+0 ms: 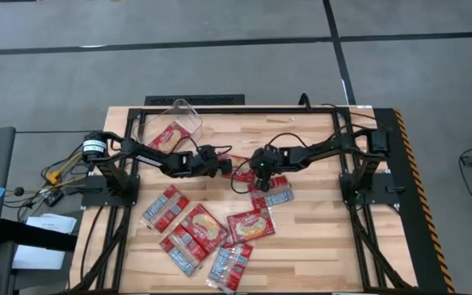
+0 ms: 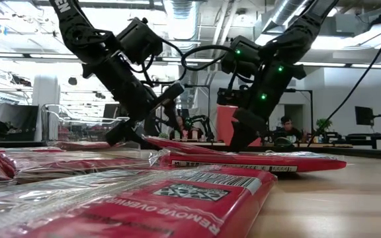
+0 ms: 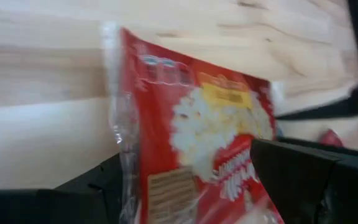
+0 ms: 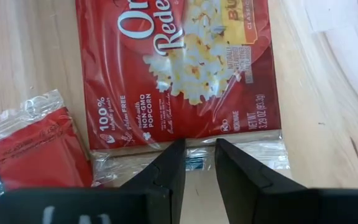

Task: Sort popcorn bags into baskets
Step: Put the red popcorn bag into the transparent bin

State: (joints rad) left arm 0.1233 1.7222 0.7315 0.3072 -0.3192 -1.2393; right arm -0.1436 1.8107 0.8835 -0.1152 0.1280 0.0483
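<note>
While most of the popcorn bags [image 1: 199, 233] lie scattered flat across the near half of the wooden surface [image 1: 318, 246], one bag [image 4: 179, 68] sits face up near the middle, right under the right gripper [image 4: 196, 165]. That gripper has its two fingers down at the bag's clear sealed edge with only a narrow gap between them, and I can't really tell if the plastic is pinched or not. The same bag [image 3: 191, 143] lies in front of the left gripper [image 1: 216, 161], which is spread wide, one finger on each side of it, close to the middle of the surface. The clear basket [image 1: 179, 123] sits at the far left corner, tipped a bit, with a red bag showing in it. In the low view a person [image 2: 285, 125] sits way back in the room.
</note>
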